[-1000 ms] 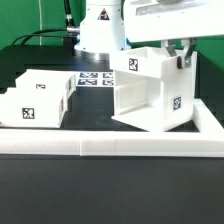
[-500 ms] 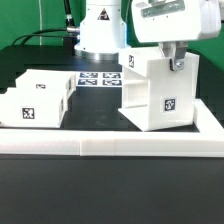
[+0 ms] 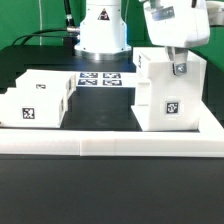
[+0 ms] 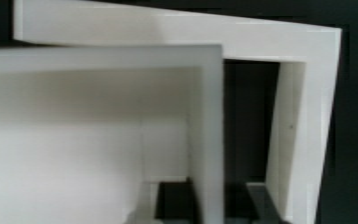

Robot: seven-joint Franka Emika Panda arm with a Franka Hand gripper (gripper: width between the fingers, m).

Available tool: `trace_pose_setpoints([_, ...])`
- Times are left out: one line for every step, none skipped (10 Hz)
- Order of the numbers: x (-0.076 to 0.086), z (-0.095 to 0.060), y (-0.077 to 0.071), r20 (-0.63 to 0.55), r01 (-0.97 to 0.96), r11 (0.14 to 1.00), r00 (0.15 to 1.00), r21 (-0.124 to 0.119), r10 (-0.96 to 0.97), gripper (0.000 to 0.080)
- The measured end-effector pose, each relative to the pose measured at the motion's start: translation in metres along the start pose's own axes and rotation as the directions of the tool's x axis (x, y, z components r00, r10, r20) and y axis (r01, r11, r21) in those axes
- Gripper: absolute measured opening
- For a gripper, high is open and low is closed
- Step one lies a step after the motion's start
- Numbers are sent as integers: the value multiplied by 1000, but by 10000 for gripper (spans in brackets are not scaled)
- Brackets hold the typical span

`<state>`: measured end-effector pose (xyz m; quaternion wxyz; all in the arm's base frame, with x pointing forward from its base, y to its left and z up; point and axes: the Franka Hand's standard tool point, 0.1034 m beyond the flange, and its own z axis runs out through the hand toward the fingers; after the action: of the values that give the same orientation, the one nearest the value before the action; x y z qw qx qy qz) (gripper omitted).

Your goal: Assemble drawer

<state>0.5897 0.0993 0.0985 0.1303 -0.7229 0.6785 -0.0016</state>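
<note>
The drawer's large hollow white shell [image 3: 168, 95] stands on the table at the exterior view's right, a tag on its near face. My gripper [image 3: 178, 64] comes down from above and is shut on the shell's top wall. In the wrist view the shell's walls [image 4: 96, 130] fill the left of the picture. My two grey fingers [image 4: 179, 206] sit on either side of a thin white wall, the gripper [image 4: 222, 206] closed on it. Two smaller flat white boxes [image 3: 32, 106] [image 3: 50, 82] lie at the exterior view's left, apart from the shell.
The marker board [image 3: 100, 79] lies at the back middle, in front of the robot base [image 3: 100, 35]. A long low white border rail [image 3: 110, 146] runs along the front and turns back at the right [image 3: 212, 118], close to the shell.
The shell, held in my gripper, has moved toward the exterior view's right and turned, so its open side shows less and it sits nearer the right rail.
</note>
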Motion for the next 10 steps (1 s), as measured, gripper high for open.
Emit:
trace_pose_setpoints([0, 1, -6, 4, -3, 1000, 1000, -3, 3, 48])
trace_pose_setpoints([1, 2, -13, 7, -10, 1000, 1000, -6, 10, 48])
trace_pose_setpoints([3, 3, -22, 8, -16, 1000, 1000, -1, 16, 48])
trace_pose_setpoints([3, 4, -30, 13, -21, 1000, 1000, -5, 21, 48])
trace_pose_setpoints([4, 6, -37, 16, -29, 1000, 999, -6, 29, 48])
trace_pose_setpoints([5, 7, -42, 19, -32, 999, 999, -7, 32, 48])
trace_pose_setpoints([5, 7, -48, 19, -47, 999, 999, -4, 47, 48])
trace_pose_setpoints([6, 9, -52, 19, -56, 998, 998, 0, 56, 48])
trace_pose_setpoints([6, 9, -57, 16, -72, 997, 997, 6, 72, 48])
trace_pose_setpoints([6, 9, -57, 17, -69, 998, 997, -5, 69, 48])
